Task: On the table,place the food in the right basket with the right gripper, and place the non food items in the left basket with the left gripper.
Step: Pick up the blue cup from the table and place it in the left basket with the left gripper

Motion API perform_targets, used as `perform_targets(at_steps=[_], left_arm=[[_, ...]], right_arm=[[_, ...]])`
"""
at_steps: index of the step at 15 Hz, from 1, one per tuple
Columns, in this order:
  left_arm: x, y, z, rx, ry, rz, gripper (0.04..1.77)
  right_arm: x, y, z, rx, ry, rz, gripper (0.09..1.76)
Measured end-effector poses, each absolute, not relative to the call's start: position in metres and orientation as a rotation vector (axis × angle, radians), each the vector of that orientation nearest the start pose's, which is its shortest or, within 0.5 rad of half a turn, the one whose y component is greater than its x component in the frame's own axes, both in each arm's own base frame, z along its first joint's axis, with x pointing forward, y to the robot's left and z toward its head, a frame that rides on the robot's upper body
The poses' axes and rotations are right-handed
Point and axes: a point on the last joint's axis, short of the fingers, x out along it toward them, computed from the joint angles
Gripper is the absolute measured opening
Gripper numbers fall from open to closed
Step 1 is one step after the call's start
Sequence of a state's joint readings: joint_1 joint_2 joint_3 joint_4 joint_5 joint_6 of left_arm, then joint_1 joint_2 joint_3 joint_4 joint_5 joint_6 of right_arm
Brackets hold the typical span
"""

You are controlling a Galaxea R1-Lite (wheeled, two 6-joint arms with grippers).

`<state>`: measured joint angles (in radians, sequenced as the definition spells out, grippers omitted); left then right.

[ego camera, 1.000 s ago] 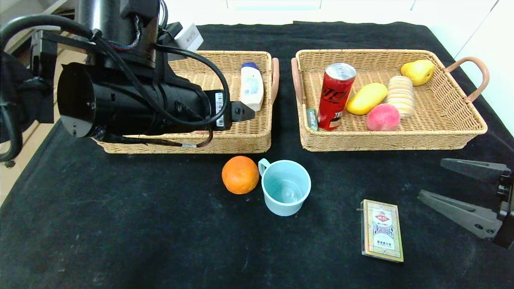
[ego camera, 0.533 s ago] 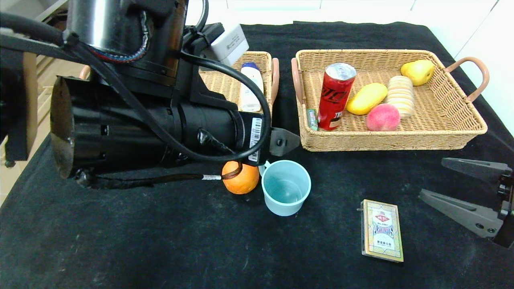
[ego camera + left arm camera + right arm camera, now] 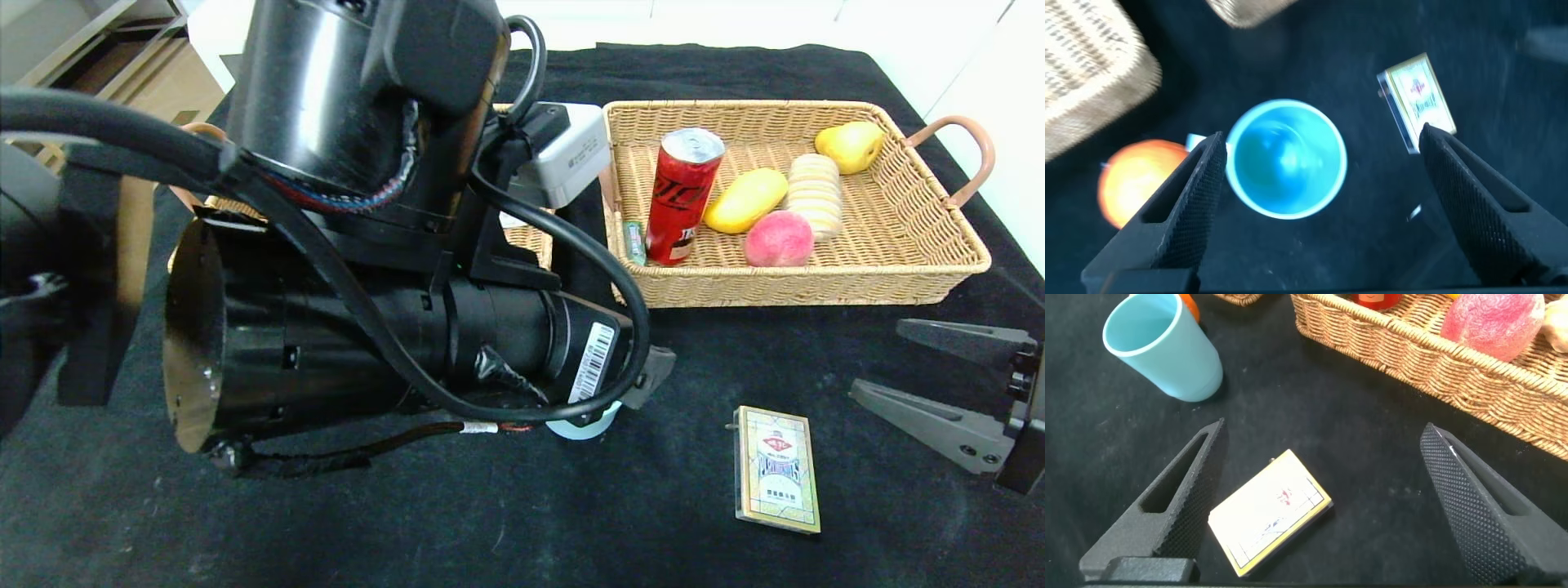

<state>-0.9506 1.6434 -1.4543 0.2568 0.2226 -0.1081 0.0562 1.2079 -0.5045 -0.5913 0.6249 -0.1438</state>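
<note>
My left gripper [image 3: 1323,137] hangs open straight above the light blue cup [image 3: 1286,159], one finger on each side of it and clear of the rim. An orange [image 3: 1131,175] lies beside the cup. In the head view my left arm hides the orange and all but a sliver of the cup [image 3: 575,429]. A yellow card box [image 3: 775,469] lies flat to the right. My right gripper [image 3: 875,359] stands open near the table's right edge, with the card box [image 3: 1270,510] below it.
The right basket [image 3: 800,286] holds a red can [image 3: 682,196], a mango [image 3: 744,200], a peach [image 3: 780,238], stacked biscuits [image 3: 815,194] and a pear [image 3: 851,145]. Only a strip of the left basket [image 3: 526,237] shows behind my left arm.
My left arm has swung from over the left basket forward and to the right, and now covers the cup and orange. The right arm has stayed still.
</note>
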Motion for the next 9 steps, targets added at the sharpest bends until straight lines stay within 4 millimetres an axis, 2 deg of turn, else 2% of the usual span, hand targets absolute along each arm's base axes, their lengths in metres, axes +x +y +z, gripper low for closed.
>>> perform_targets(at_steps=[9], left_arm=[[0.185, -0.259, 0.276, 0.238, 0.455, -0.689, 1.71]], right_arm=[[0.169, 0.022, 0.216, -0.11, 0.046, 0.683, 1.71]])
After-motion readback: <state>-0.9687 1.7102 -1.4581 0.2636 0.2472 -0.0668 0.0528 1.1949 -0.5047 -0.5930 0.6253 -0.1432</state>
